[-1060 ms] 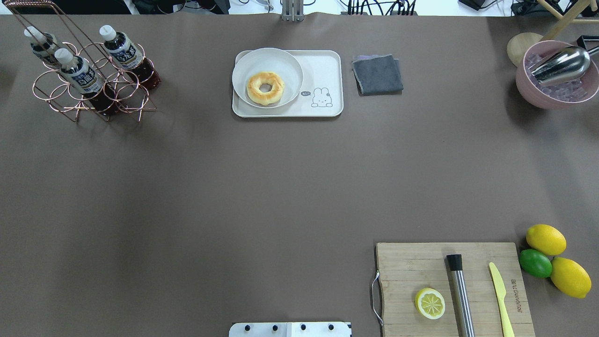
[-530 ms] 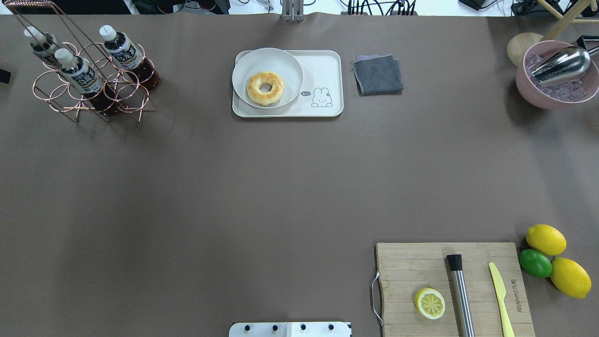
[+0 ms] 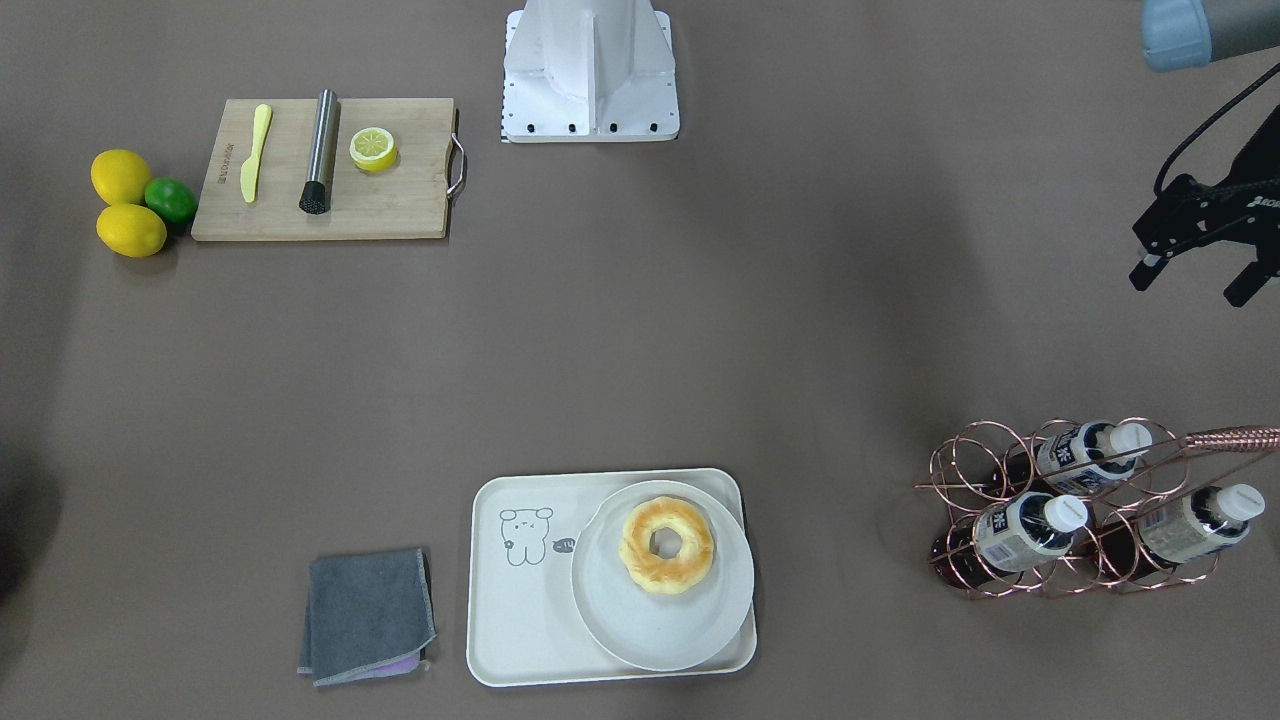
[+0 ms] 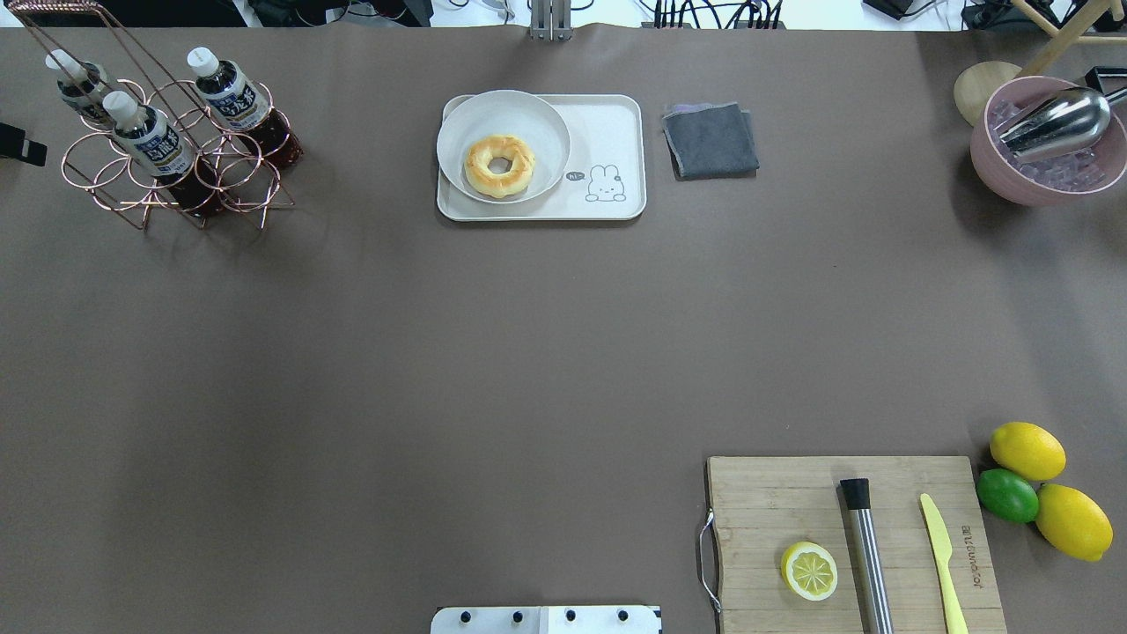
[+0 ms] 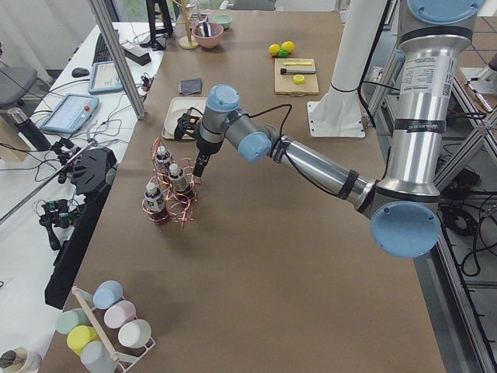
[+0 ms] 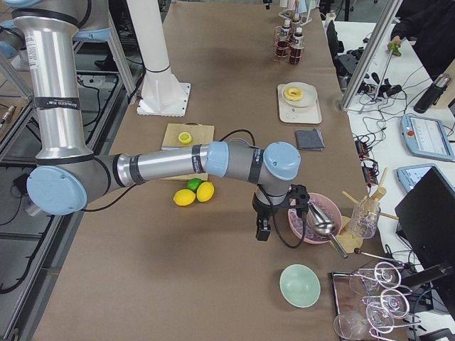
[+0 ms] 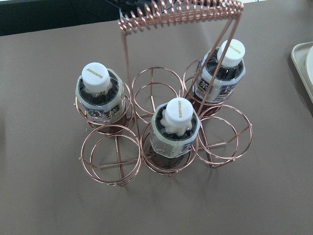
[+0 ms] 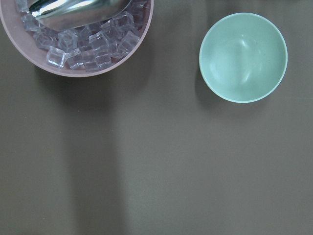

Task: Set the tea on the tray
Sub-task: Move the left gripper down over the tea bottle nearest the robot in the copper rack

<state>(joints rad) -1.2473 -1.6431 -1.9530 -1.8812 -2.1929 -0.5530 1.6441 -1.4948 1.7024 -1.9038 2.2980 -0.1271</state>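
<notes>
Copper wire rings hold the tea (image 7: pixel 175 128), one of three alike bottles standing in a carrier rack (image 4: pixel 231 180) at the far left of the table. None has been taken, and I cannot tell which is meant.

The left gripper (image 3: pixel 1190 285) hovers near the rack with its jaws spread and nothing between them. A good pick would come straight down over one white cap, close on the neck or upper body, and lift vertically until the base clears its ring. It should keep off the tall spiral handle (image 7: pixel 181 12).

The bottle's long axis is vertical, cap up and base down in the ring.

The tray (image 4: pixel 616 119) lies well to the right, at the far middle. A plate (image 4: pixel 458 123) with a doughnut (image 4: pixel 499 165) fills its left half, so the bare right half suits the bottle.

The right gripper (image 6: pixel 262 233) is beside a pink ice bowl (image 6: pixel 298 226). Its jaws stand wide open.
</notes>
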